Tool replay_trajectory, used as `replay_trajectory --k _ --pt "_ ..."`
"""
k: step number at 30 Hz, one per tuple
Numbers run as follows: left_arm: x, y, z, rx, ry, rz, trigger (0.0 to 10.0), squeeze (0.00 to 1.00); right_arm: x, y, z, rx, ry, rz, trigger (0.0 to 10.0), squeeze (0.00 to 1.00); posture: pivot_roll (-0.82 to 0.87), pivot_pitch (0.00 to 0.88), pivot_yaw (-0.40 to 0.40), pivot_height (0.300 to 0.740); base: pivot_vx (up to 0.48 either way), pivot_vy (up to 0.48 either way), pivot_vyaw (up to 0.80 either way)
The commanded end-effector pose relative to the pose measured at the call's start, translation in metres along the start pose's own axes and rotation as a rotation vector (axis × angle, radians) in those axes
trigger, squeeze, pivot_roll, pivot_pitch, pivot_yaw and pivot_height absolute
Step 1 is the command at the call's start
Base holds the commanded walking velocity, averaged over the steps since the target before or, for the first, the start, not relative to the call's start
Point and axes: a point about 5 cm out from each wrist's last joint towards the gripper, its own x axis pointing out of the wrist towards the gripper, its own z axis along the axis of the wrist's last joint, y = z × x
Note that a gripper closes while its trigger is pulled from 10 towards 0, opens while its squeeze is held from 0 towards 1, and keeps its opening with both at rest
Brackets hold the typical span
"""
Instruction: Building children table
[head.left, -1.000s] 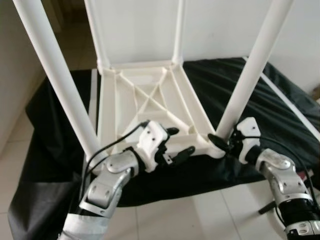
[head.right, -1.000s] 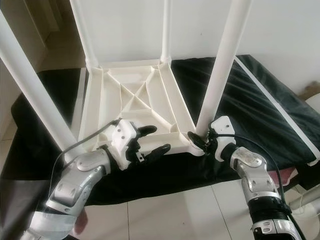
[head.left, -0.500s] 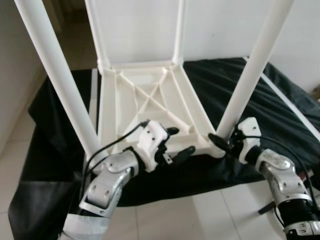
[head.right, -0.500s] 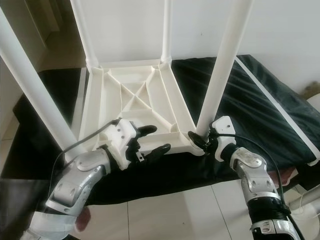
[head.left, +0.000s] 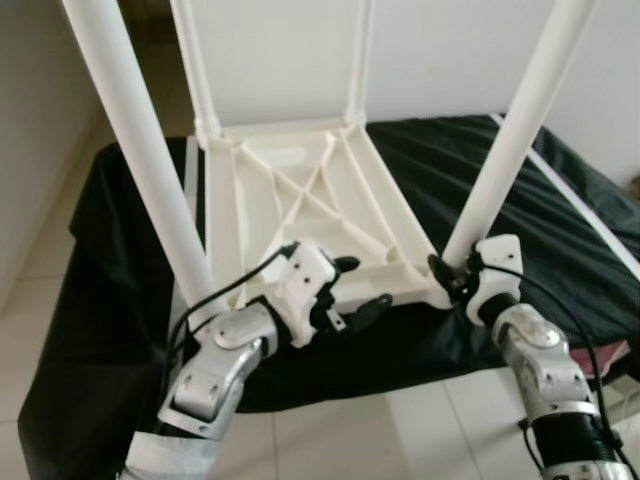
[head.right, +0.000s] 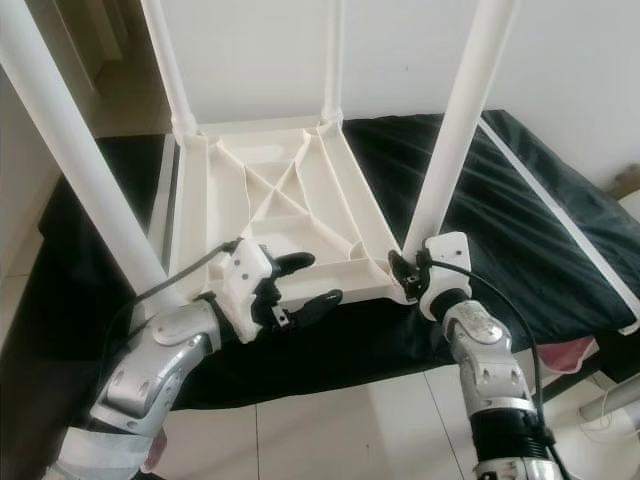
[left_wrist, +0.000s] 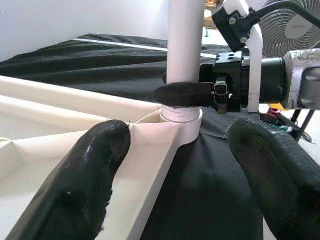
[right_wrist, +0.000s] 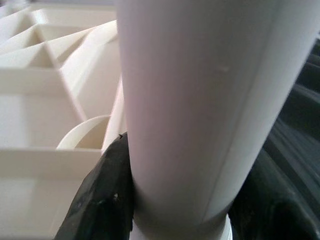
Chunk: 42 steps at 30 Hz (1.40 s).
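Upside-down white plastic table top (head.left: 300, 215) lying on a black cloth (head.left: 560, 215), ribbed underside up, four round white legs standing in its corner sockets.

At the near left corner, a smooth tube leg (head.left: 140, 150) rising steeply, untouched. Just right of it, the left gripper (head.left: 352, 290) hovering over the near rim of the table top, fingers spread wide with nothing between them; one rounded, matte black fingertip (left_wrist: 95, 165) above the ribbed plastic, the other out over the cloth.

Farther right, the near right leg (head.left: 510, 140), long axis nearly upright and leaning slightly outward, its foot seated in a round collar at the corner. Right gripper (head.right: 403, 274) clamped on this leg just above the collar, soft black pads (right_wrist: 100, 200) pressed against the glossy tube on both sides. Clearly the nearer arm for that leg; probably pushing or twisting it home in the socket, so the force should run down along the tube.

Hard, slick plastic throughout; cloth soft and creased.
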Motion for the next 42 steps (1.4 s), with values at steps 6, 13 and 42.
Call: replay_trajectory --k 6,13,42 --pt "-0.002 0.000 0.000 -0.009 0.005 0.023 10.0 0.00 -0.009 0.001 -0.010 0.046 0.054 -0.184 10.0 0.00 0.02 0.076 -0.018 0.740 0.000 0.000 0.00" --pt "-0.001 0.001 0.002 -0.009 -0.004 0.029 10.0 0.00 -0.011 0.027 -0.019 0.141 0.094 -0.374 10.0 0.00 0.02 0.076 -0.021 0.740 0.000 0.000 0.00" --pt "-0.002 0.002 0.006 -0.038 -0.033 0.046 10.0 0.00 -0.025 0.023 -0.003 0.119 -0.004 -0.351 10.0 0.87 0.02 0.068 -0.031 0.740 0.000 0.000 0.00"
